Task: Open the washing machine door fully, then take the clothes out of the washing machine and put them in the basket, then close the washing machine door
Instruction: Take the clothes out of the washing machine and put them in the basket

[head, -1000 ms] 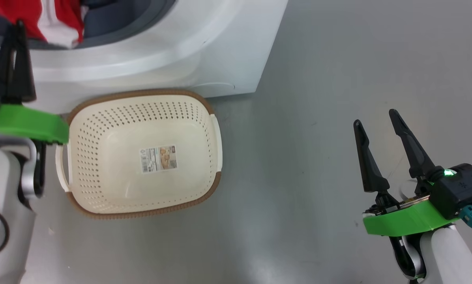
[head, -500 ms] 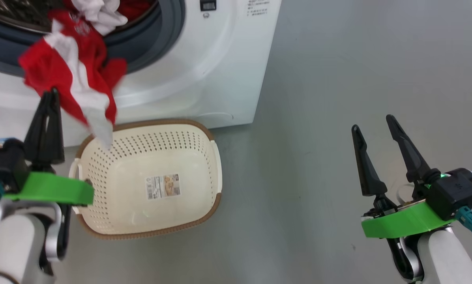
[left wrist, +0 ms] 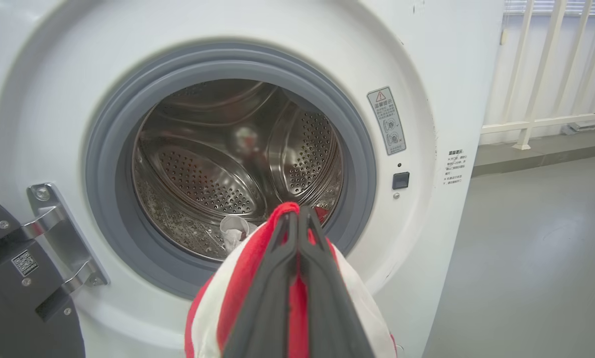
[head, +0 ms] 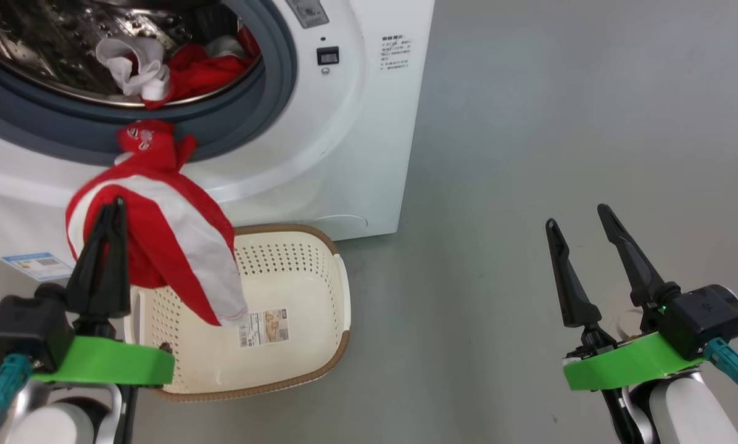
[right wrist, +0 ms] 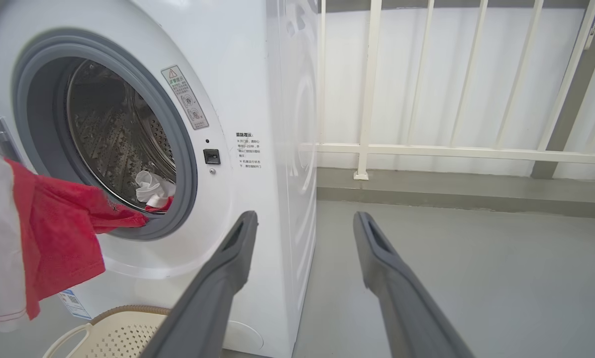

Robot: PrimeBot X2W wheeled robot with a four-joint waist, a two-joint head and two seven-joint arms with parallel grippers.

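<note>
Two sets of fingers inspected. The left fingers are pressed together, pinching a red and white garment. Its upper end rests on the grey gasket of the washing machine and its lower end hangs over the basket. The basket stands on the floor against the machine front. The right fingers are spread wide, empty, well apart to the side. More clothes lie in the drum. The washing machine door stands open
</note>
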